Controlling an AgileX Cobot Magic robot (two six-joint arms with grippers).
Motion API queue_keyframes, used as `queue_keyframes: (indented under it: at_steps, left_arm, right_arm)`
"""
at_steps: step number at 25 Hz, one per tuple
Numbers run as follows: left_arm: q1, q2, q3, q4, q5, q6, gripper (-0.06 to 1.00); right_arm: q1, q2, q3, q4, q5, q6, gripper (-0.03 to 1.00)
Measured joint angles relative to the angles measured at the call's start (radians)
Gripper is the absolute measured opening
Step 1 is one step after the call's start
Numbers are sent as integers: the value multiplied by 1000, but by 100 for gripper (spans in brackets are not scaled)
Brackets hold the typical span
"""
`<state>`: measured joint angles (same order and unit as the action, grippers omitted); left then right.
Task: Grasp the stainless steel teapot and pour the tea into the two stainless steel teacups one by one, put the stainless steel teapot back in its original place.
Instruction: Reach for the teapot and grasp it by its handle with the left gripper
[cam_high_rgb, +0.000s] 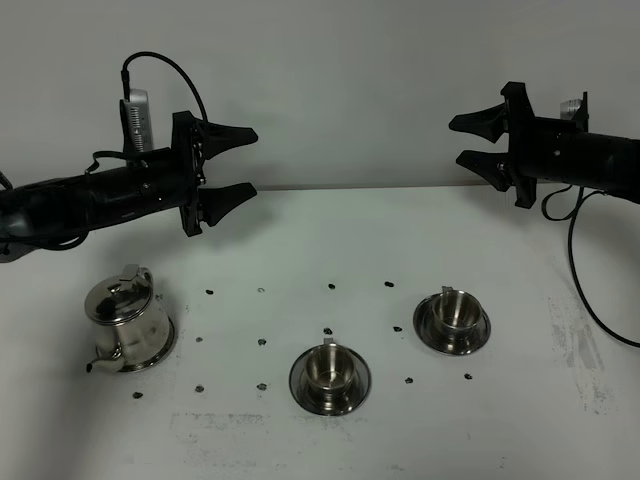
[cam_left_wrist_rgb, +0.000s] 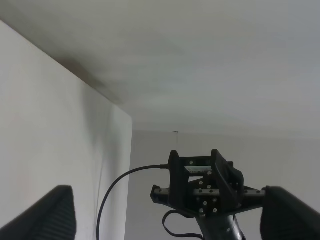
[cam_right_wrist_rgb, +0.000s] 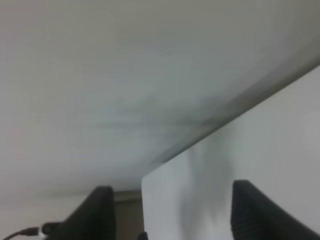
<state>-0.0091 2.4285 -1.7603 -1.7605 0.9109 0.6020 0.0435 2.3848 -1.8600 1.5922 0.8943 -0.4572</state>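
Observation:
The stainless steel teapot (cam_high_rgb: 127, 318) stands at the left of the white table, its lid closed and its spout toward the front left; the plate under it shows only as a thin rim (cam_high_rgb: 170, 340). Two stainless steel teacups on dark saucers stand to the right: one at front centre (cam_high_rgb: 330, 367), one further right (cam_high_rgb: 455, 311). No tea is visible. My left gripper (cam_high_rgb: 245, 161) is open and empty, raised above and behind the teapot. My right gripper (cam_high_rgb: 467, 140) is open and empty, high at the back right. The wrist views show fingertips (cam_left_wrist_rgb: 57, 210) (cam_right_wrist_rgb: 252, 205), the wall and the table.
Small black marks dot the white table (cam_high_rgb: 330, 287) around the cups. The table's back edge meets a grey wall. The right arm's cable (cam_high_rgb: 590, 300) hangs down at the far right.

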Motion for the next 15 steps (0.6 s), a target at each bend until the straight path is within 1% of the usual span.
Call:
queue_keyframes:
  at_steps: [10, 13, 15]
  left_arm:
    - [0, 0, 0, 0, 0, 6, 74]
    - [0, 0, 0, 0, 5, 54, 73]
    - [0, 0, 0, 0, 14, 103, 72]
  right_arm:
    - [0, 0, 0, 0, 0, -2, 49]
    - [0, 0, 0, 1, -1, -47, 49]
    - [0, 0, 0, 1, -1, -120, 49]
